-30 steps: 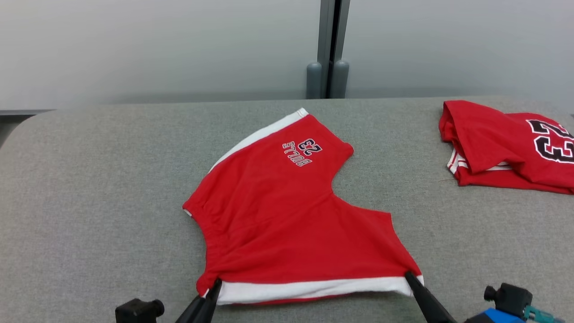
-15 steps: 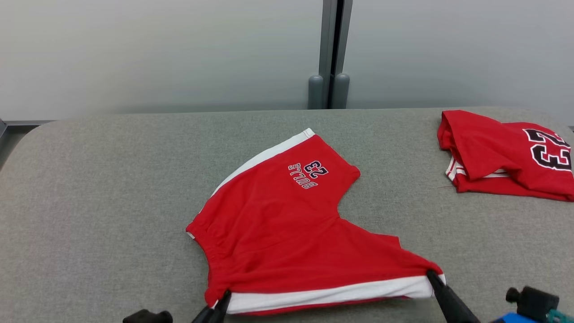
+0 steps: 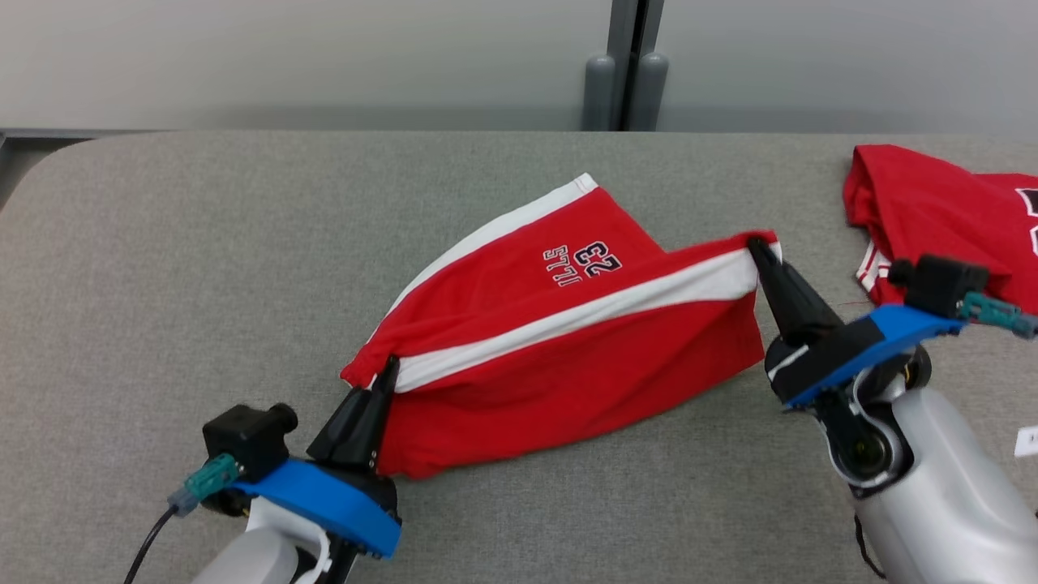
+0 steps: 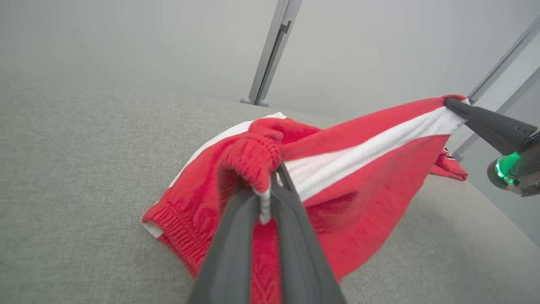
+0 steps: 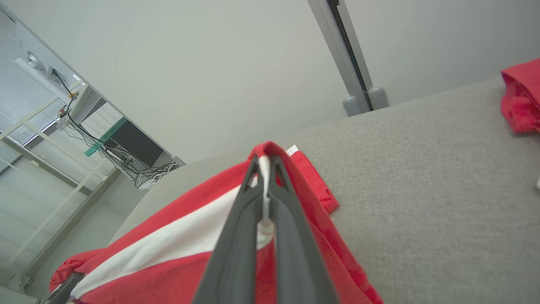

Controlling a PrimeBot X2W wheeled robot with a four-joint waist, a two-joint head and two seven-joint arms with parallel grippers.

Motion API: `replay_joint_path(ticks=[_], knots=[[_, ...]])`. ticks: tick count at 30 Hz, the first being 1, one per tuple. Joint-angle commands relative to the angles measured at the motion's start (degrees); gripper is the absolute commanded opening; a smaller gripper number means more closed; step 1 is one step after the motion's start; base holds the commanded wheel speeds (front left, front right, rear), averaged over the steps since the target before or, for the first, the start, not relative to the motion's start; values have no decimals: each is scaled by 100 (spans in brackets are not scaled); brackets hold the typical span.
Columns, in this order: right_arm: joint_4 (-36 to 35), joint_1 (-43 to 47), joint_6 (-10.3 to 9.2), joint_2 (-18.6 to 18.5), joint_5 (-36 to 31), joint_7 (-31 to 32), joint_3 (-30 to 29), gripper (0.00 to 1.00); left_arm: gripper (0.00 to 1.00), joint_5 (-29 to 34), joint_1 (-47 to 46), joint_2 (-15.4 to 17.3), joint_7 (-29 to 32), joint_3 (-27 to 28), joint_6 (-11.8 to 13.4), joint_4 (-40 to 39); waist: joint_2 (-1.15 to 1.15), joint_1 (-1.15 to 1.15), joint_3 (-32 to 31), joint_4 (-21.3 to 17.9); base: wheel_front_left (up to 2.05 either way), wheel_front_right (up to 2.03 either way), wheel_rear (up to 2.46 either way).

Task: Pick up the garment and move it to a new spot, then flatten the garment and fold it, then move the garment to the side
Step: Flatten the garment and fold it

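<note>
The garment point(image 3: 568, 341) is a pair of red shorts with white side stripes and a "23" print, on the grey table point(image 3: 203, 268). Its near edge is raised off the surface and stretched between my two grippers. My left gripper point(image 3: 389, 367) is shut on the waistband corner point(image 4: 263, 169) at the lower left. My right gripper point(image 3: 758, 243) is shut on the leg-hem corner point(image 5: 265, 157), held higher and farther back. The white stripe point(image 3: 568, 320) runs taut between them, and red cloth hangs below it. The far leg still lies on the table.
A second red garment point(image 3: 941, 211) with a black number lies at the table's far right, just behind my right wrist. A grey post point(image 3: 624, 89) stands behind the table's back edge. A small white tag point(image 3: 1027, 442) on my right arm shows at the right edge.
Both grippers have lifted the garment's near edge off the table and carried it away from me, over the rest of the shorts. The head view has also tilted down.
</note>
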Motion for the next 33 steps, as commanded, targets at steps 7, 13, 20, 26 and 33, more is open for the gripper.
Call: replay_joint_path(ticks=[7,13,20,26,33], knots=[[1464,-1991,2,106,-407,4,141,0,0,155,-1045,-600,-54,255,-179,803,-2,-2,936,473,0,0,0],[2645,-3177,2,245,-715,-96,523,0,0,428,-1503,-1013,-60,571,-259,1282,-2,-2,1371,659,0,0,0],[3716,-3870,2,410,-813,-355,823,0,0,762,-1672,-1331,-62,833,-414,1520,-2,-2,1597,780,0,0,0],[4131,-3998,2,512,-747,-594,1142,100,100,1010,-1561,-1503,-62,1065,-469,1548,-2,-2,1542,777,0,0,0],[4078,-3514,2,222,-546,-753,1691,100,100,1601,-1070,-1555,-62,1456,-411,1293,-2,-2,1125,820,0,0,0]])
